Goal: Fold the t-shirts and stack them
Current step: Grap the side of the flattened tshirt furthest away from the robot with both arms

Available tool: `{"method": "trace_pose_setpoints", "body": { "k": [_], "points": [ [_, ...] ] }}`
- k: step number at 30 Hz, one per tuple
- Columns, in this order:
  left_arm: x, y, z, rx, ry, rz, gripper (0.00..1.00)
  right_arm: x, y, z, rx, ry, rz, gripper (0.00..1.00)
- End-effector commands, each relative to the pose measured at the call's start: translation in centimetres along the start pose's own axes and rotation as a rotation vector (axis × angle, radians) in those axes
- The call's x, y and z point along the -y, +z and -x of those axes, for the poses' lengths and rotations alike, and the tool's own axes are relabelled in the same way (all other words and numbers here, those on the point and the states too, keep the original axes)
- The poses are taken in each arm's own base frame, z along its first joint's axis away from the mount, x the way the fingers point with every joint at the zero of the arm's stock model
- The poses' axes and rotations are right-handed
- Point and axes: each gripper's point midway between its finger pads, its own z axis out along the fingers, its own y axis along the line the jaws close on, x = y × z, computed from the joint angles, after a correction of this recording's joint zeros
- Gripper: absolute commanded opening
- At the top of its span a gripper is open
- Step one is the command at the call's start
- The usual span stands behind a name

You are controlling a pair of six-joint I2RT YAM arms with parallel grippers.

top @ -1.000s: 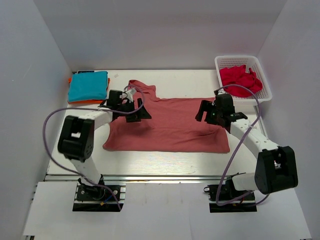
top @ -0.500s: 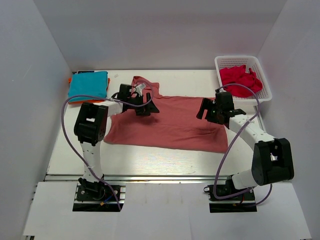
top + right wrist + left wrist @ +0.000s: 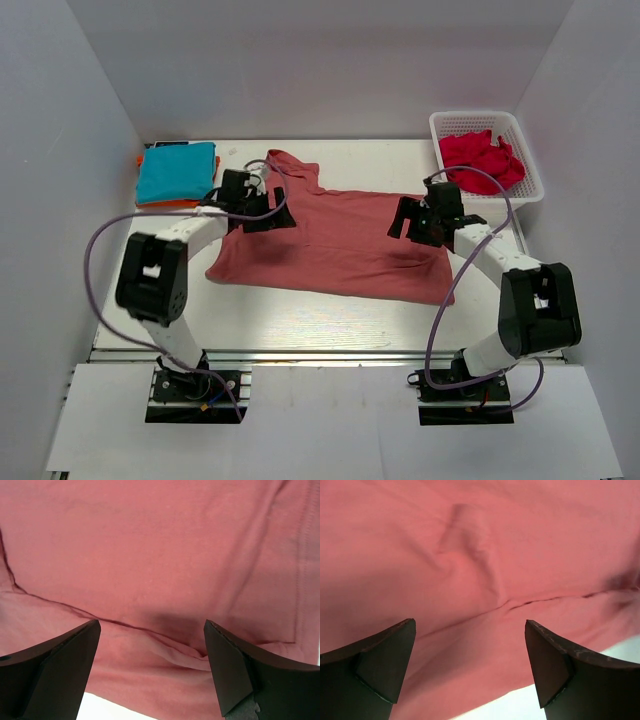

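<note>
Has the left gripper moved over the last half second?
Yes. The left gripper has swung left over the salmon t-shirt, toward the folded teal t-shirt.

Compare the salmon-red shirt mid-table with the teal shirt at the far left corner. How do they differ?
The salmon-red shirt lies spread wide and wrinkled; the teal shirt is folded into a compact rectangle. The salmon-red shirt rests on the bare table; the teal shirt sits on an orange shirt. Both are plain, single-coloured cloth.
</note>
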Motion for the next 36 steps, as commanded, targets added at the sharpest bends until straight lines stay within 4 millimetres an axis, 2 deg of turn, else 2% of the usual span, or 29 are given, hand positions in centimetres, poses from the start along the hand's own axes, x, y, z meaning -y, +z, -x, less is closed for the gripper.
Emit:
{"method": "trace_pose_setpoints", "body": {
  "k": [1,3,4,6,9,10,12,13,18,19,21,22,26,27,28,30,31,32,33,35,36],
  "points": [
    [-3.6,-2.9,0.1,0.067,-0.012,0.215,1.0,-1.7,0.0,2.1,0.058,-0.038,0.067,0.9],
    [-5.9,-2.8,-1.2,0.015,-0.067,0.322,1.0,-1.3,-0.1,2.1,0.065,-0.044,0.044,0.9],
    [-6.9,-2.2,-2.7,-0.038,-0.081,0.351,1.0,-1.2,-0.2,2.0,0.061,-0.05,0.035,0.9],
    [-7.3,-1.9,-3.9,-0.079,-0.12,0.369,1.0,-0.8,-0.4,2.5,0.075,-0.058,0.009,0.9],
    [-8.5,-2.2,-7.3,-0.142,-0.197,0.429,1.0,-0.5,-0.9,2.3,0.081,-0.058,-0.007,0.9],
    [-9.3,-2.8,-9.1,-0.162,-0.235,0.474,1.0,-0.7,-1.4,2.7,0.104,-0.061,0.0,0.9],
    [-9.6,-4.1,-10.7,-0.174,-0.277,0.515,1.0,-0.6,-1.5,2.8,0.117,-0.058,-0.002,0.9],
    [-10.0,-4.8,-12.9,-0.219,-0.312,0.541,1.0,-0.8,-1.7,2.9,0.125,-0.064,0.002,0.9],
    [-10.0,-9.5,-20.5,-0.354,-0.524,0.674,1.0,-0.7,-1.9,3.3,0.142,-0.084,-0.001,0.9],
    [-9.8,-10.5,-21.3,-0.355,-0.539,0.681,1.0,-0.8,-1.7,3.3,0.143,-0.086,0.004,0.9],
    [-9.5,-11.8,-21.4,-0.337,-0.54,0.706,1.0,-1.4,-1.5,2.9,0.134,-0.107,0.026,0.9],
    [-9.3,-12.2,-20.4,-0.296,-0.529,0.704,1.0,-1.3,-1.2,3.0,0.139,-0.108,0.026,0.9],
    [-8.0,-13.2,-12.0,-0.024,-0.41,0.63,1.0,-2.2,-0.8,4.8,0.183,-0.135,0.037,0.9],
    [-7.2,-13.3,-8.2,0.085,-0.369,0.592,1.0,-2.8,-0.8,5.4,0.197,-0.143,0.05,0.9],
    [-6.6,-13.4,-6.6,0.126,-0.347,0.568,1.0,-3.5,-0.8,6.7,0.215,-0.147,0.068,0.9],
    [-6.1,-14.1,-2.5,0.226,-0.287,0.551,1.0,-3.7,-0.3,7.3,0.213,-0.146,0.065,0.9],
    [-6.1,-13.8,-1.2,0.248,-0.275,0.557,1.0,-3.6,0.3,7.3,0.203,-0.142,0.061,0.9],
    [-6.4,-14.6,0.9,0.311,-0.27,0.602,1.0,-4.3,0.4,8.8,0.222,-0.151,0.068,0.9],
    [-6.7,-14.8,2.0,0.336,-0.269,0.629,1.0,-4.2,0.9,8.9,0.214,-0.156,0.061,0.9],
    [-8.0,-14.8,4.1,0.361,-0.249,0.707,1.0,-5.0,0.6,11.0,0.251,-0.162,0.069,0.9],
    [-8.4,-14.5,4.6,0.364,-0.248,0.732,1.0,-5.0,1.3,11.3,0.238,-0.161,0.068,0.9]
  ]
}}
